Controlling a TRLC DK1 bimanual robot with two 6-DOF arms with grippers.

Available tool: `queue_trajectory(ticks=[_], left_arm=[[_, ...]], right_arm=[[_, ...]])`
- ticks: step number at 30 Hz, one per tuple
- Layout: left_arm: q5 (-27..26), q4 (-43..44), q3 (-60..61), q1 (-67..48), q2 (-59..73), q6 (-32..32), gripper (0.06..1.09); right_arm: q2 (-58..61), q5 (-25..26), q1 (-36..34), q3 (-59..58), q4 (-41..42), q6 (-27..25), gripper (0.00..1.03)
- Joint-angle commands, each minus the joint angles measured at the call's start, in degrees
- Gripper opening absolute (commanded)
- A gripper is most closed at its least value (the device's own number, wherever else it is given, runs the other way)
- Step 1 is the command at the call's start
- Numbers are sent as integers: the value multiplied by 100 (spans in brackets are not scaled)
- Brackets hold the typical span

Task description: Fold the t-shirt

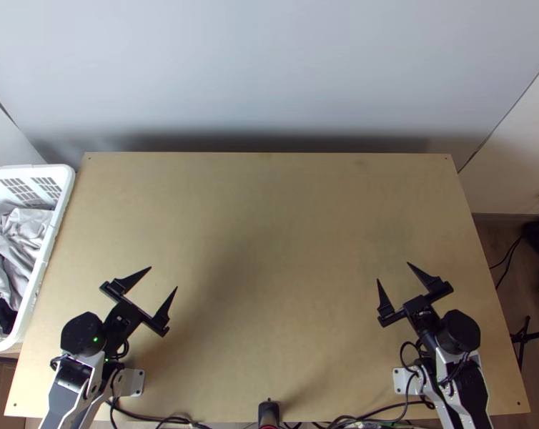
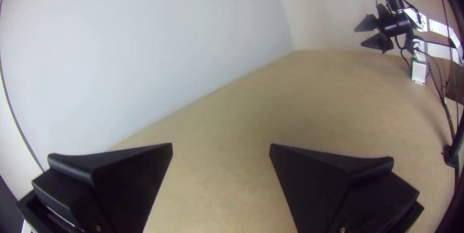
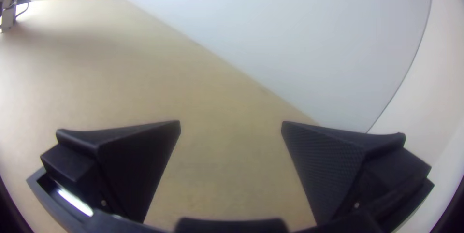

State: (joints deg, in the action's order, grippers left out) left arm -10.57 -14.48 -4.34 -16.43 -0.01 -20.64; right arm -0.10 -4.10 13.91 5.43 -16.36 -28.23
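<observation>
Robotics lab or similar test room indicated. A left robot arm [image 1: 73, 379] and a right robot arm [image 1: 444, 400], both silver-grey and black, are mounted at the near edge of a broad, light wooden desk [image 1: 269, 250]. Black cables [image 1: 144, 417] are strung along that edge. The desk is backed by a plain pale-grey panel [image 1: 269, 71]. At its left, heaped grey cloth [image 1: 28, 230] is held in a white plastic slotted basket [image 1: 62, 207].
</observation>
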Motion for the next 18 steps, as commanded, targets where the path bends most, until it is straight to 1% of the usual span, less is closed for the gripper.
queue_trajectory(ticks=[1, 8, 10, 11, 12, 14, 17, 18], left_arm=[[-95, -2, 3, -63, 1, -10, 104], [-174, -2, -6, -484, -8, -10, 104], [-174, 121, -32, -502, -8, 140, 104], [-130, 297, -50, -502, -16, 359, 104], [11, 349, -146, -493, -16, 509, 104], [108, 428, -340, -476, -16, 851, 104], [248, 455, -647, -467, 1, 1080, 104], [371, 543, -726, -440, 10, 1115, 104]], right_arm=[[1, -21, 33, 2, 1, 2, 97], [-8, -30, 41, 19, 10, 10, 97], [-8, -30, 103, 19, 89, 10, 97], [-8, -30, 112, 28, 203, 19, 97], [-8, -30, 121, 37, 388, 54, 97], [-17, 23, 24, 107, 696, 151, 97], [-8, 67, -38, 125, 1346, 151, 97], [-8, 111, -46, 134, 1601, 151, 97]])
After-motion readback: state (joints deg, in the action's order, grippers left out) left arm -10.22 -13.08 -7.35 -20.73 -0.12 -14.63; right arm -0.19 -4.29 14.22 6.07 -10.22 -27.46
